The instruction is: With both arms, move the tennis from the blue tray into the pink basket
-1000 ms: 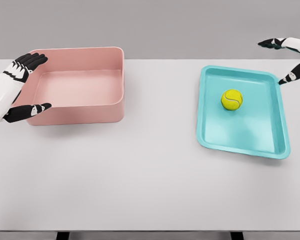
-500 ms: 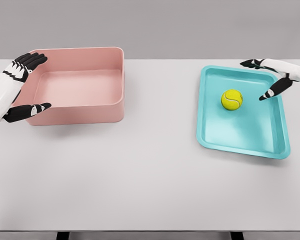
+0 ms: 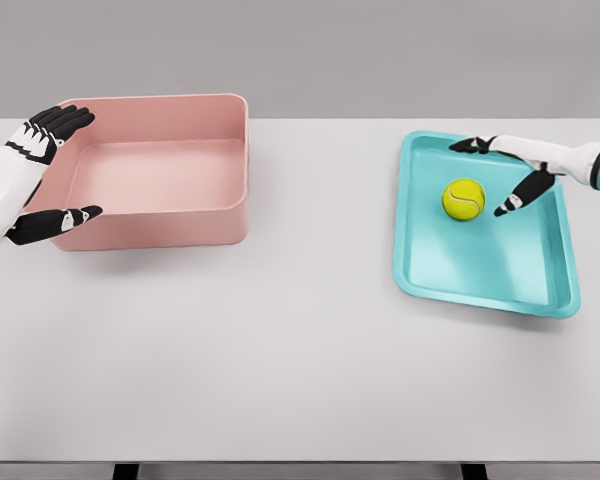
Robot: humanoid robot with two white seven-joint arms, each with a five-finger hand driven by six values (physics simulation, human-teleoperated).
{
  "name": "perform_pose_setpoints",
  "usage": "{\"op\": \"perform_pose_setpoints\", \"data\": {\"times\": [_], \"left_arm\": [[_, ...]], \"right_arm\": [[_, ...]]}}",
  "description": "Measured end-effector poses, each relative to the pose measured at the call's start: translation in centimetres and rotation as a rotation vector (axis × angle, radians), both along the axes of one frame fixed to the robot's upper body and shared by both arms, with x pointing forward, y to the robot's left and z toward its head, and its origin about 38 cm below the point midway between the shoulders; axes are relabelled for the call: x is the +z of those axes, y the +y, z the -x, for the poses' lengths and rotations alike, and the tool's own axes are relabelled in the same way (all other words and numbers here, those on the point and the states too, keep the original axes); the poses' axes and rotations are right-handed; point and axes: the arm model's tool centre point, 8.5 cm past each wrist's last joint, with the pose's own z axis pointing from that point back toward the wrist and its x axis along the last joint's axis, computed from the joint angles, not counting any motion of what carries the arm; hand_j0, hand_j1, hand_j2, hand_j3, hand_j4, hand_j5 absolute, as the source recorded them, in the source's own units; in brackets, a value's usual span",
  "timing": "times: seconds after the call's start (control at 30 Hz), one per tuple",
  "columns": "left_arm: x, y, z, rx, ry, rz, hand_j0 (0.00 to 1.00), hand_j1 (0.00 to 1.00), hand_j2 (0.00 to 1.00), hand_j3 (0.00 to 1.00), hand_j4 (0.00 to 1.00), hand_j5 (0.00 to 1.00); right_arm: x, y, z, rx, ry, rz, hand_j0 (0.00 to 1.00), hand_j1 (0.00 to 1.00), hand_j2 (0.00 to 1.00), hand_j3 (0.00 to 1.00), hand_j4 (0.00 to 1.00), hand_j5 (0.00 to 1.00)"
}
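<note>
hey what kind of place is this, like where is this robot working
Likely a simulated test tabletop, not a real room: a plain white table against a blank grey wall, holding only a pink basket, a blue tray and a tennis ball.

The tennis ball [image 3: 464, 199] is yellow-green with a thin pale curved seam. The tray [image 3: 420, 262] is turquoise blue and a little shiny. The basket [image 3: 160, 225] is plain soft pink. The bench [image 3: 280, 370] is light grey-white. Both hands, left [image 3: 38, 175] and right [image 3: 515, 165], are white with black fingers [image 3: 510, 200].
</note>
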Motion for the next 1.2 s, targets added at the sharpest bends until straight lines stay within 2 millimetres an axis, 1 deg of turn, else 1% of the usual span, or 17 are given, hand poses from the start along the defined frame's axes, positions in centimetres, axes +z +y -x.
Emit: {"op": "perform_pose_setpoints", "data": {"times": [0.1,0.33,0.57,0.83,0.87,0.9,1.03,1.17,1.2], "left_arm": [[0.0,0.0,0.0,0.000,0.000,0.000,1.00,1.00,1.00,1.00,1.00,1.00],[0.0,0.0,0.0,0.001,-0.001,0.000,1.00,1.00,1.00,1.00,1.00,1.00],[0.0,0.0,0.0,0.001,-0.001,0.000,1.00,1.00,1.00,1.00,1.00,1.00],[0.0,0.1,0.0,0.002,0.000,0.000,1.00,1.00,1.00,1.00,1.00,1.00],[0.1,0.1,0.0,0.002,-0.002,0.000,1.00,1.00,1.00,1.00,1.00,1.00],[0.0,0.1,0.0,0.002,0.000,0.000,1.00,1.00,1.00,1.00,1.00,1.00],[0.0,0.1,0.0,0.003,-0.001,0.000,1.00,1.00,1.00,1.00,1.00,1.00],[-0.1,0.2,0.1,0.006,0.002,0.000,1.00,1.00,1.00,1.00,1.00,1.00],[-0.1,0.2,0.1,0.006,0.002,0.000,1.00,1.00,1.00,1.00,1.00,1.00]], "right_arm": [[-0.6,0.8,-0.1,0.008,0.013,-0.005,1.00,1.00,1.00,1.00,1.00,1.00],[-1.7,0.9,-0.2,-0.005,0.035,-0.010,1.00,1.00,1.00,1.00,1.00,1.00],[-2.0,1.4,-0.2,0.008,0.039,-0.011,1.00,1.00,1.00,1.00,1.00,1.00],[-2.4,1.5,0.0,0.012,0.050,-0.004,0.99,0.99,0.99,0.99,0.99,0.99],[-2.4,1.5,0.0,0.012,0.051,-0.003,0.93,0.93,0.93,0.93,0.93,0.93],[-2.5,1.5,0.0,0.011,0.052,-0.003,0.89,0.89,0.89,0.89,0.89,0.89],[-2.4,1.4,0.0,0.007,0.053,0.000,0.85,0.85,0.85,0.85,0.85,0.85],[-2.4,1.3,0.0,0.005,0.055,0.001,0.79,0.79,0.79,0.79,0.79,0.79],[-2.4,1.3,0.0,0.004,0.055,0.001,0.79,0.79,0.79,0.79,0.79,0.79]]}}
